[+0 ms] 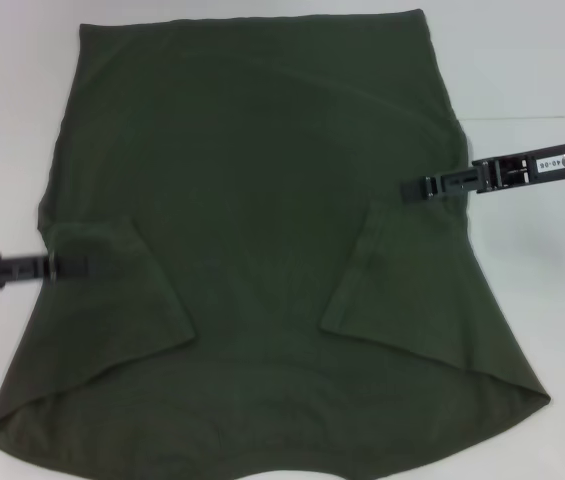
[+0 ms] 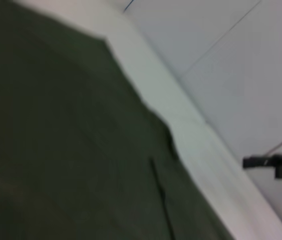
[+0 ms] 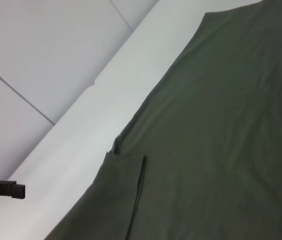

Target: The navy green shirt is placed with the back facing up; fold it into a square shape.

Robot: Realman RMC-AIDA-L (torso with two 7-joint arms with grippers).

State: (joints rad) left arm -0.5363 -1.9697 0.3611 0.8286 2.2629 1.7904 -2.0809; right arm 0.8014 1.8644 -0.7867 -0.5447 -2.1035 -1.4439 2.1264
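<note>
- I see a white table (image 1: 542, 60) with the shirt (image 1: 252, 200) spread flat, both sleeves folded inward.
- My left gripper (image 1: 80, 266) sits at the shirt's left edge; its jaws are open.
- My right gripper (image 1: 410, 188) sits over the right edge; jaws likewise open.

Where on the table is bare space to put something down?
Bare table lies beyond the right claw and beyond the left claw. The navy green shirt fills the middle.

Lighting: bright, even, diffuse; white table surface (image 1: 532, 60) nearly washed out. Shadows: faint. Dark olive-green soft matte shirt (image 1: 262, 200): no glare. Left wrist view: strongly blurred. Other views: mildly soft.
</note>
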